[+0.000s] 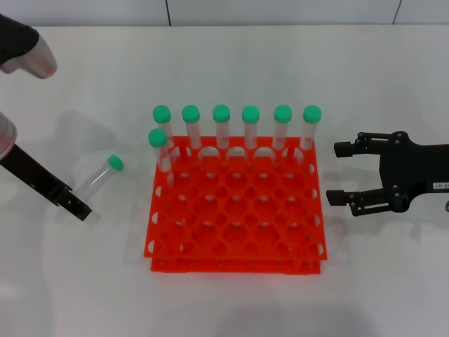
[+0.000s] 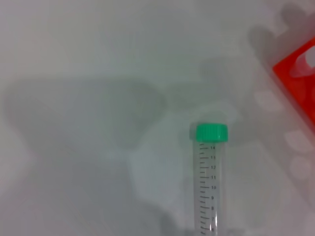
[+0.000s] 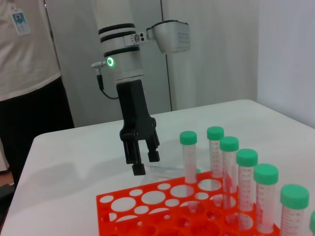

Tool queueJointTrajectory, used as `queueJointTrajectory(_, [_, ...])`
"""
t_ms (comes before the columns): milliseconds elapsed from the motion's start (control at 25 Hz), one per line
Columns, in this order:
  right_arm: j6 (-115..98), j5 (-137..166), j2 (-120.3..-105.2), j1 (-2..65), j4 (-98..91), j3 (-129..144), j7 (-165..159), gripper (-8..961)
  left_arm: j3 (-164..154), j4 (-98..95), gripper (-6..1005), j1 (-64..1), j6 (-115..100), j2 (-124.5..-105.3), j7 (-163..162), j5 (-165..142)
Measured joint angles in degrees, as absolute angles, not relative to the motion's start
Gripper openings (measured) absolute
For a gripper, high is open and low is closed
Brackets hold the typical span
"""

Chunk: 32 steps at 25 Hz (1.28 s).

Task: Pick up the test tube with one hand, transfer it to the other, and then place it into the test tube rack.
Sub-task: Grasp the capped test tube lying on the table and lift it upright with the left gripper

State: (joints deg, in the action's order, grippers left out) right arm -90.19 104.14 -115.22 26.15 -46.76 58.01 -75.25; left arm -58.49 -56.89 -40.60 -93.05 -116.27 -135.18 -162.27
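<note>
The test tube (image 1: 100, 177), clear with a green cap, lies on the white table left of the orange-red rack (image 1: 235, 235). It also shows in the left wrist view (image 2: 212, 182) and the right wrist view (image 3: 166, 169). My left gripper (image 1: 78, 207), black and unlabelled on the arm with the green light, hangs open just above the tube's bottom end; in the right wrist view (image 3: 146, 163) its fingers are apart and hold nothing. My right gripper (image 1: 339, 173), black with a small white label, is open and empty to the right of the rack.
Several green-capped tubes (image 1: 222, 126) stand in the rack's back row, with one more (image 1: 160, 149) in the second row at the left. The rack's corner shows in the left wrist view (image 2: 298, 73). A person (image 3: 24, 59) stands beyond the table's left side.
</note>
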Motion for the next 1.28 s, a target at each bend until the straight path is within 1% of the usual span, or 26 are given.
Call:
queueJointTrajectory(120, [-90.4,104.1,-115.22,26.0,-46.7,58.0,-75.2,806,-58.5,-56.6,870,-40.5,-92.7,-116.28,-135.2,-162.3])
queueJointTrajectory(240, [-90.5,104.1,-115.22,25.8,-46.7,58.2,-75.2,804,-59.0,-55.4,672,-40.6,-92.0,-116.28,-135.3,-162.3])
queueJointTrajectory(440, [-90.5,104.0,-115.22,25.7,-46.7,58.3,-75.2,802,-60.6,-54.3,499,-40.6,-90.7,-116.43,-135.8,-162.3])
queueJointTrajectory(880, [-90.5,104.0,-115.22,25.4,-46.8,58.4,-75.2,796,-62.4,-53.8,493,-40.7,-89.5,-116.47,-137.1,-162.4])
queueJointTrajectory(1040, [-90.5,104.0,-115.22,25.4,-46.8,58.1,-75.2,794,-62.5,-53.9,325,-40.9,-89.6,-116.5,-137.5,-162.3])
queueJointTrajectory(1280, [-91.1,103.9,-115.22,25.4,-46.8,58.0,-75.2,791,-62.3,-56.3,210,-40.8,-90.0,-116.77,-137.5,-161.8])
